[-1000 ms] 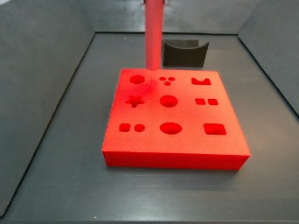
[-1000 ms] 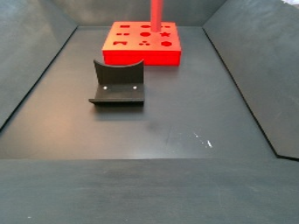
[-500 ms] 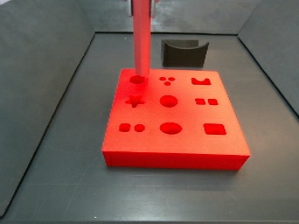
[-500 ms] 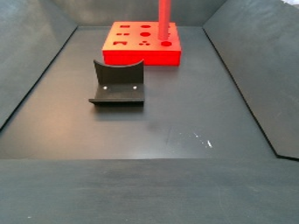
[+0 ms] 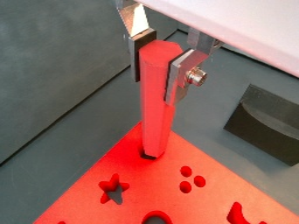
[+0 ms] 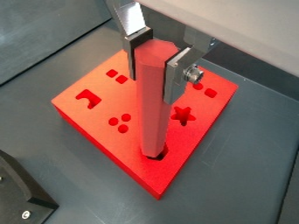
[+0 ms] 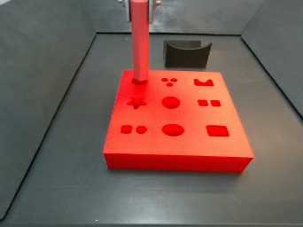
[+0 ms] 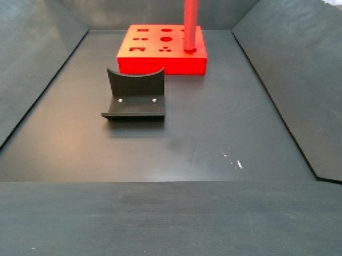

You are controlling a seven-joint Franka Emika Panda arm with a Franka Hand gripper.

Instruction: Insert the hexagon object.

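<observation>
My gripper (image 5: 159,58) is shut on the top of the hexagon object (image 5: 155,109), a long bright red rod held upright; both show in the other wrist view too, gripper (image 6: 158,55) and rod (image 6: 152,109). The rod's lower end is just above a hole near a corner of the flat red block (image 6: 100,114), next to a star-shaped hole (image 6: 183,115). In a side view the rod (image 7: 140,43) stands at the block's (image 7: 178,133) far left hole. In another side view the rod (image 8: 191,25) rises from the block (image 8: 163,52); the gripper is above the frame there.
A small dark grey curved holder stands behind the block (image 7: 186,52) and shows mid-floor in a side view (image 8: 135,94). Grey walls enclose the dark floor on all sides.
The rod has moved left over the block to its far left hole and come down, with its lower end now just above the hole.
</observation>
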